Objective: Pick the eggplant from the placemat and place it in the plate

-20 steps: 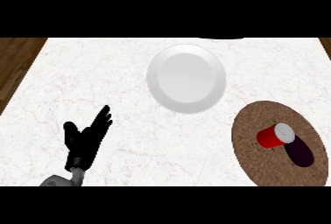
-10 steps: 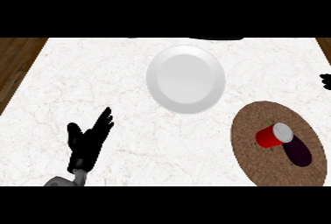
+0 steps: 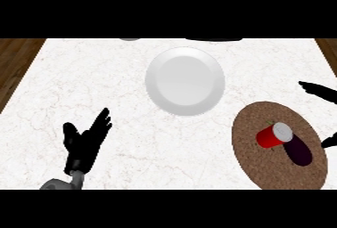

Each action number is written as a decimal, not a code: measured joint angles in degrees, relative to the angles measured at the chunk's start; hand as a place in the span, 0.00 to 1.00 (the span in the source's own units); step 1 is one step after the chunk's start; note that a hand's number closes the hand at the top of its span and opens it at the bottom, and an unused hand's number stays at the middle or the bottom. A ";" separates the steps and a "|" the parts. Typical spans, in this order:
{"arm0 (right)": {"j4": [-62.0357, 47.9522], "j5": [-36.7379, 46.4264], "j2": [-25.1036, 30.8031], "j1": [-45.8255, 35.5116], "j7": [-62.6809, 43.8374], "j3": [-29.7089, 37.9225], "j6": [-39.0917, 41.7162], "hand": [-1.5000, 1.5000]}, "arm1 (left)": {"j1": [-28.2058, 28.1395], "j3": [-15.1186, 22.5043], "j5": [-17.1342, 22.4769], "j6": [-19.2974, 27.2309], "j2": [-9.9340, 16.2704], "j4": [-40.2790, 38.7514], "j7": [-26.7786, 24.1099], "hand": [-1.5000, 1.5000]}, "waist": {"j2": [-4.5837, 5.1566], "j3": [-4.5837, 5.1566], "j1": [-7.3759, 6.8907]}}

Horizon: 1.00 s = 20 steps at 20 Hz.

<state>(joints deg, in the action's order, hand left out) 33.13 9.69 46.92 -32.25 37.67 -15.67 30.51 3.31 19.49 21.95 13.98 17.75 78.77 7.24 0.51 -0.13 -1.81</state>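
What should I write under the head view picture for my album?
Eggplant and red can wait on the placemat; white plate empty; right hand nears.

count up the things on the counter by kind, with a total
plate: 1
placemat: 1
red can: 1
eggplant: 1
black thing at the far edge: 1
grey thing at the far edge: 1
total: 6
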 measured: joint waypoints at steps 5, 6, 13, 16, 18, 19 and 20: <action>-0.59 2.15 -1.89 -0.24 0.15 -2.48 0.35 0.00 | -0.78 -0.92 -0.43 -0.30 0.30 0.71 0.59 0.50 | -0.22 0.05 0.60; -0.36 2.28 -2.15 0.13 0.34 -2.74 0.28 0.00 | -1.15 -0.94 -0.81 -0.10 -0.06 0.57 0.05 0.50 | -0.26 0.06 0.74; -1.22 4.27 -4.19 0.48 1.19 -3.72 -1.10 0.00 | -2.84 -1.50 -1.86 -0.42 -0.82 2.11 0.63 0.50 | -0.36 0.10 1.03; -0.83 6.34 -4.44 0.76 1.13 -3.75 -2.45 0.00 | -2.53 -2.02 -2.92 -0.26 -1.59 2.43 1.28 0.50 | -0.40 0.11 1.24; -0.56 7.85 -5.13 1.58 1.16 -3.69 -3.77 0.00 | -3.11 -2.41 -3.42 -0.66 -1.74 2.80 1.76 0.50 | -0.43 0.11 1.33; -0.65 8.50 -5.74 1.35 0.96 -3.44 -4.11 0.00 | -2.60 -2.79 -3.75 -0.91 -2.29 1.77 1.42 0.50 | -0.42 0.11 1.37; -0.31 8.96 -6.03 1.95 1.08 -3.28 -4.44 0.00 | -2.33 -3.35 -3.79 -1.04 -2.12 2.22 2.25 0.50 | -0.45 0.13 1.41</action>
<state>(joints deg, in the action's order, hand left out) 32.82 18.65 40.89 -30.30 38.74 -18.95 26.07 0.98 16.14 18.17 12.94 15.63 80.99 9.49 0.06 0.00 -0.40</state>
